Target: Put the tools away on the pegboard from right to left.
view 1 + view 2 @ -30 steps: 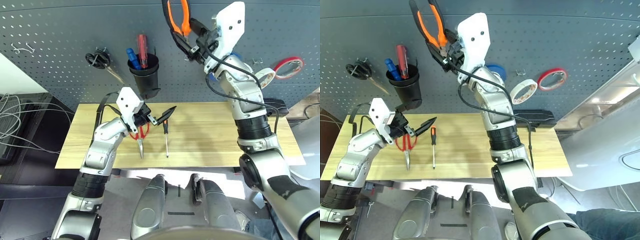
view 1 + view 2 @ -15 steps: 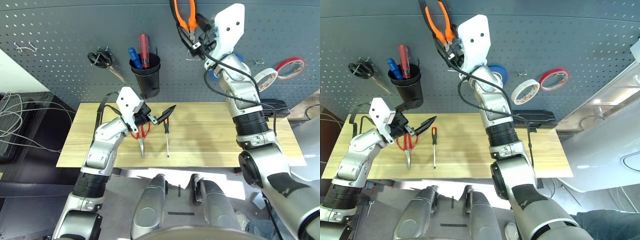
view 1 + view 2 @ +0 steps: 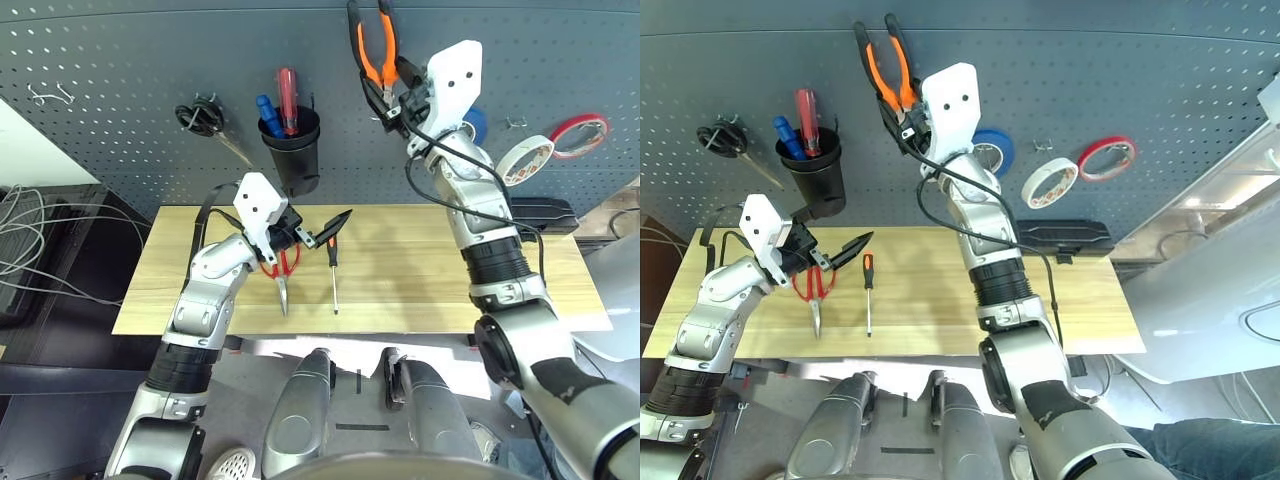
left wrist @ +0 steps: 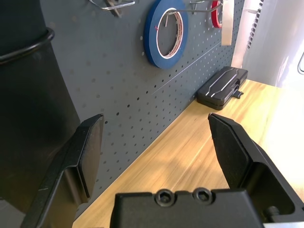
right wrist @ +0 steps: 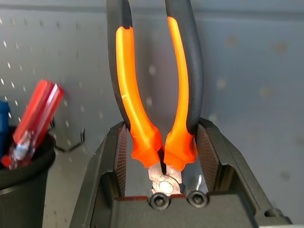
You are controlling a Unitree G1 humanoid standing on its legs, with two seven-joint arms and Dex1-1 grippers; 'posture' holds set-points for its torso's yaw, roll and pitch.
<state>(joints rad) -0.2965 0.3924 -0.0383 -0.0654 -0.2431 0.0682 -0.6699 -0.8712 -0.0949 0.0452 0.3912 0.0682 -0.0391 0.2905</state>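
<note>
Two tools lie on the wooden table (image 3: 420,290): red-handled scissors (image 3: 282,280), partly beneath the left gripper (image 4: 156,115), and the orange-and-black screwdriver (image 3: 334,270) just right of them. The left gripper's jaws are spread and empty. Beyond, on the pegboard (image 3: 200,60), hangs the white tape roll (image 3: 1029,191), between blue (image 3: 1006,150) and red (image 3: 1129,153) rolls. Against the panel, the right gripper's (image 5: 164,122) jaws grasp the orange-handled pliers (image 5: 179,137), handles upward, right of the black cup (image 3: 292,160).
</note>
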